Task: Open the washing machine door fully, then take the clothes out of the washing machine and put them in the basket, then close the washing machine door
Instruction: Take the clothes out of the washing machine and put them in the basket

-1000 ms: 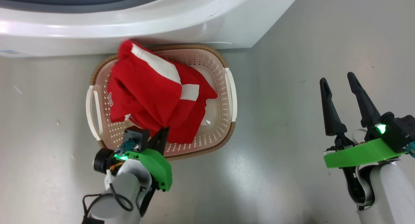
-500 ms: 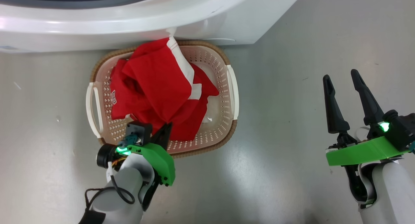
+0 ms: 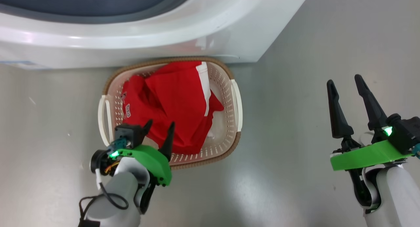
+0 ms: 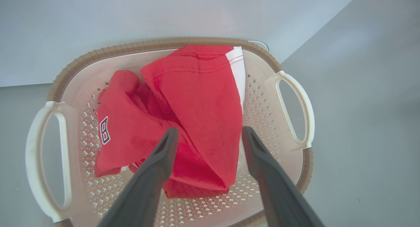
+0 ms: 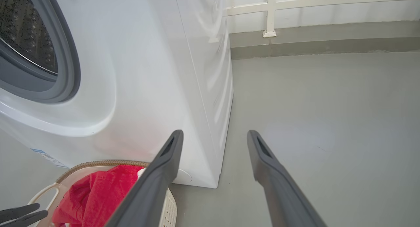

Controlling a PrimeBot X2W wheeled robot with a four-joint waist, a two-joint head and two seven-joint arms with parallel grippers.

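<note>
My left jaws were wide open, both fingers spread apart above the near end of the basket. Nothing was pinched between them; the cloth just lay underneath. Couldn't tell whether the tips touched the fabric.

The clothes were in the basket: a red heap, bunched toward the middle and my left side. One folded edge with a white stripe lay up against the far rim. A small logo patch faced up on the left part of the heap. The perforated bottom showed bare on the right side and along the near edge.

The basket sat on the grey floor, far rim tucked against the foot of the washing machine, near its right front corner. Both white handles were free.

My right jaws were open too, fingers apart and empty. They were out over bare floor well to the right of the basket, pointing away from me. From that wrist I saw the washing machine front at an angle: grey gasket around the opening, steel drum behind it, small blue label low down. The basket's corner with the red cloth sat at the lower left there, the tips of my left fingers just beside it.
</note>
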